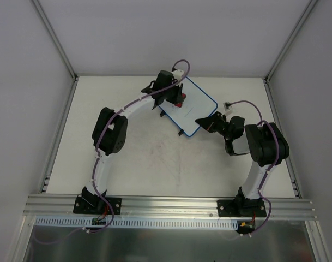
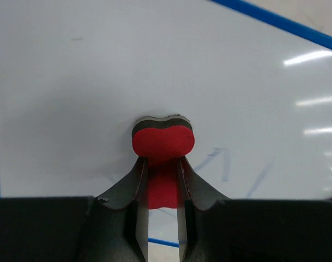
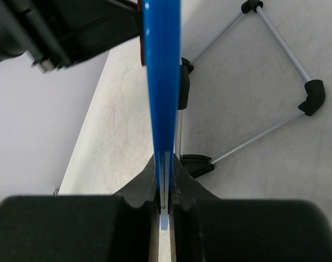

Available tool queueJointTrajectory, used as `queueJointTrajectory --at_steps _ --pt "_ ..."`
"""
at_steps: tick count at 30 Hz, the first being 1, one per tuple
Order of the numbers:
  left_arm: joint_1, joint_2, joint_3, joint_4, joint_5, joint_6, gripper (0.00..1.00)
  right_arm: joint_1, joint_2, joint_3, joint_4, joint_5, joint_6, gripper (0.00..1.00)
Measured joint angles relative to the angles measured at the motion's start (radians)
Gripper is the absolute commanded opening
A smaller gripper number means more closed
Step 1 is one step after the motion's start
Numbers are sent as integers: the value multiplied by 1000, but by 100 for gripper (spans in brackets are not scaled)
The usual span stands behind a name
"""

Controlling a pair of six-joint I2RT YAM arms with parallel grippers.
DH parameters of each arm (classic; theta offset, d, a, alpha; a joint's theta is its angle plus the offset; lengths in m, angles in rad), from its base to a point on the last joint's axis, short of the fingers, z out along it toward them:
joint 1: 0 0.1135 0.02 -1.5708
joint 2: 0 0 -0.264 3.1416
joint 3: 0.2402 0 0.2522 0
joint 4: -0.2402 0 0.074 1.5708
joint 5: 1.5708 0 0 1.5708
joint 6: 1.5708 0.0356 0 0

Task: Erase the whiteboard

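The whiteboard [image 1: 196,112] stands tilted at the back middle of the table, white with a thin blue rim. My left gripper [image 1: 175,99] is shut on the red eraser [image 1: 180,103] and holds it against the board's face. In the left wrist view the eraser [image 2: 163,143] sticks out past the gripper [image 2: 161,166], its dark pad flat on the whiteboard [image 2: 89,76], with faint blue strokes [image 2: 224,164] to its right. My right gripper [image 1: 203,121] is shut on the board's near right edge. In the right wrist view the blue rim [image 3: 162,82] runs between the right gripper [image 3: 164,166] jaws.
The board's wire stand [image 3: 275,60] with black feet [image 3: 313,97] rests on the table behind the board. A small white connector [image 1: 227,105] on a cable is mounted on my right arm's wrist, right of the board. Grey walls and metal posts [image 1: 55,39] enclose the table; a metal rail [image 1: 171,206] runs along the near edge.
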Motion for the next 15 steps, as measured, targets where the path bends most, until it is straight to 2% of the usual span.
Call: queueJointTrajectory --at_steps 7,10,15 --pt "-207 -43 -23 29 -11 203 0 -4 0 0 -11 3 -3 0" --pt "-238 -53 -42 39 -10 237 0 -5 0 0 -16 4 -8 0" --pt "-230 -56 -48 48 1 235 0 -4 0 2 -16 3 -11 0"
